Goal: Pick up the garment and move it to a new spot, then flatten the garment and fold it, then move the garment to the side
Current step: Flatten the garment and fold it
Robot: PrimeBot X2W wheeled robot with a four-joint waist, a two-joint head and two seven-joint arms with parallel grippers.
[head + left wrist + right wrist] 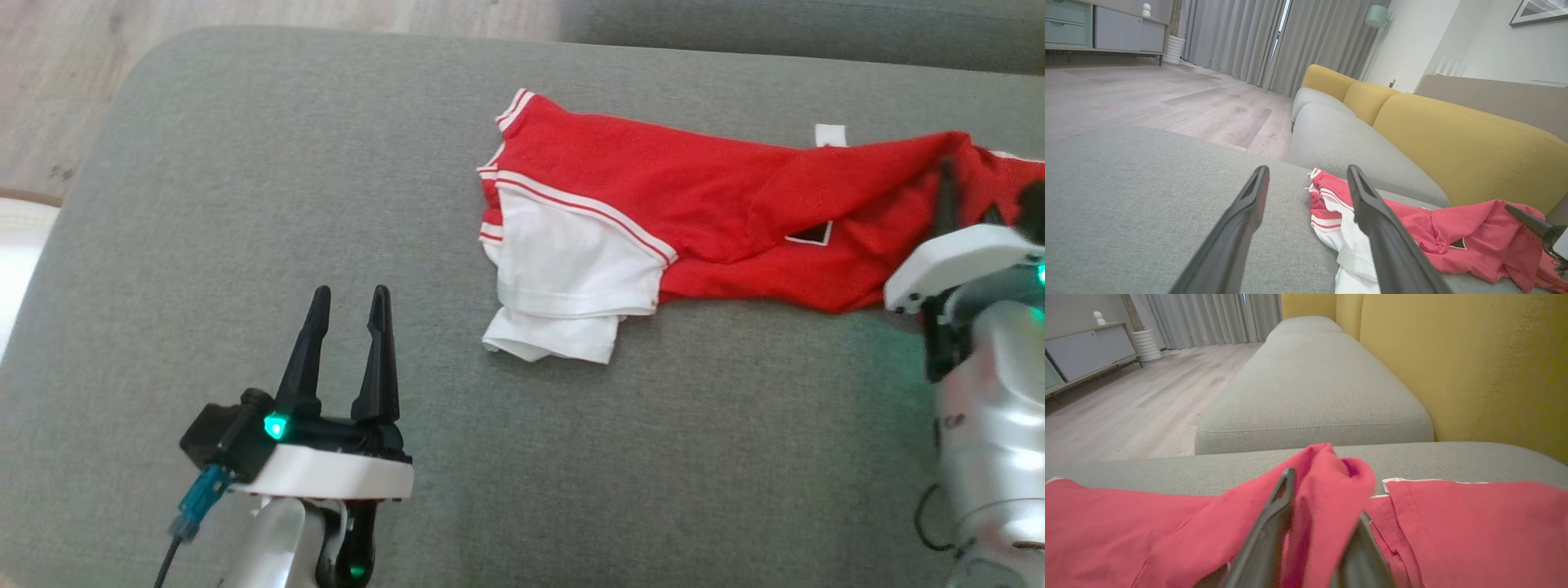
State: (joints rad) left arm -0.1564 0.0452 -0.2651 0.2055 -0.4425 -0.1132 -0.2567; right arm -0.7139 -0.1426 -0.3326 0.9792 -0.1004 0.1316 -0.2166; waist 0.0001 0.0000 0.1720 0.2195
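A red shirt point(694, 204) with white, red-striped sleeves lies crumpled along the far right part of a grey sofa cushion point(245, 204). The right gripper point(1325, 498) is partway along the shirt, its two dark fingers slightly apart around a raised fold of the red cloth. The left gripper point(351, 292) hangs over bare cushion, well apart from the shirt, fingers spread and holding nothing. A yellow backrest point(1474, 367) rises behind the cushion.
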